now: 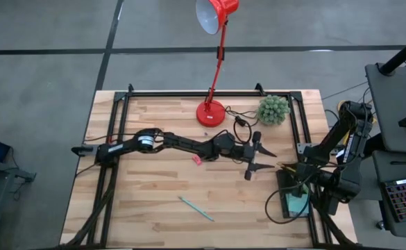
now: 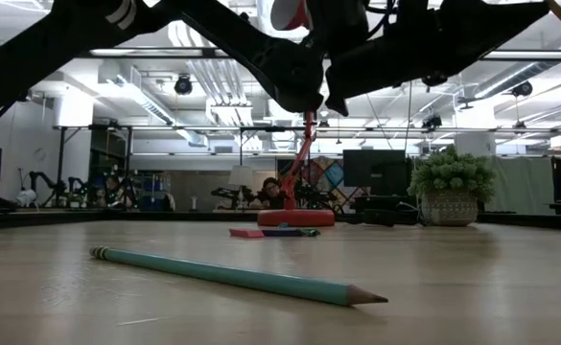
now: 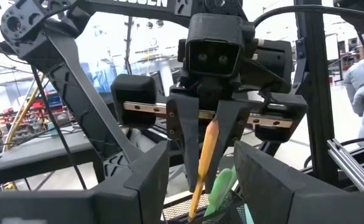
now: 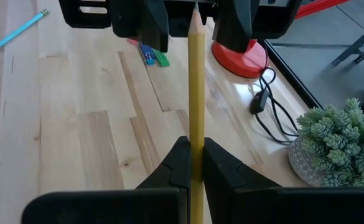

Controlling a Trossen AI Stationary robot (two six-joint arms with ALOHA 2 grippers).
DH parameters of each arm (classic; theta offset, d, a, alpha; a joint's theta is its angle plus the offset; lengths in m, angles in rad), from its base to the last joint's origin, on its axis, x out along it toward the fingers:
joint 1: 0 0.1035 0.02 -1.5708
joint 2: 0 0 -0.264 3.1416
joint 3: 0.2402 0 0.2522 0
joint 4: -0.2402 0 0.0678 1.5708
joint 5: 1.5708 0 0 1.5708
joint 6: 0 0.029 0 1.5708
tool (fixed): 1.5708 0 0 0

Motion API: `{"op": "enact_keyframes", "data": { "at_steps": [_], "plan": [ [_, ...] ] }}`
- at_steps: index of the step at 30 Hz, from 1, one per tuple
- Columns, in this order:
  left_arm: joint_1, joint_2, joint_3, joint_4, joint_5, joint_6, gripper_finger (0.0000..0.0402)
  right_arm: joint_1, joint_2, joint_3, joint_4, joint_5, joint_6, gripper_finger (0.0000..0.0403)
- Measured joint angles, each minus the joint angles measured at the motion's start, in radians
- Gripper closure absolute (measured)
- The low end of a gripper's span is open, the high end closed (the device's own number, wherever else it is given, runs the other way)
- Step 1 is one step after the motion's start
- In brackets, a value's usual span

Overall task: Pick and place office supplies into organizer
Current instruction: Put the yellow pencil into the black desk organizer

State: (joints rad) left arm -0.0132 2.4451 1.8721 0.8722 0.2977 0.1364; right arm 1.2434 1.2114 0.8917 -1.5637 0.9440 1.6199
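My right gripper [image 4: 194, 155] hangs over the organizer [image 1: 294, 189] at the table's right edge, shut on a yellow pencil [image 4: 196, 81]. The pencil's sharpened tip [image 4: 194, 11] stands between the spread fingers of my left gripper [image 1: 258, 161] without touching them; that gripper is open and reaches across from the table's left. In the organizer lie a light-teal sticky-note pad [image 1: 297, 204] and a green scissors handle [image 3: 219, 186]. A teal pencil [image 1: 196, 208] lies flat on the table near its front edge. Small pink, blue and green pieces [image 4: 149, 55] lie at mid-table. My right gripper pinches the yellow pencil's shaft [image 4: 196, 134] between its two fingers. The pencil runs along the fingers and sticks out well past their ends toward my left gripper. It is lifted clear of the table, over the organizer's edge.
A red desk lamp stands on its base [image 1: 211, 112] at the far middle, its black cord [image 1: 241, 125] trailing beside it. A green potted plant [image 1: 273, 110] sits at the far right. Black frame rails [image 1: 209, 93] run along the table's far and side edges.
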Motion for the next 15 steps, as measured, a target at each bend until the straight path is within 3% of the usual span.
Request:
{"op": "enact_keyframes", "data": {
  "at_steps": [9,15],
  "plan": [
    [-0.002,0.0,0.034,-0.011,0.0,0.001,0.0235,0.0,0.0,0.0,0.001,0.0,0.0,0.039],
    [-0.008,-0.002,0.079,-0.145,-0.001,0.063,0.0235,0.0,0.0,0.0,0.001,0.0,0.0,0.039]
  ]
}}
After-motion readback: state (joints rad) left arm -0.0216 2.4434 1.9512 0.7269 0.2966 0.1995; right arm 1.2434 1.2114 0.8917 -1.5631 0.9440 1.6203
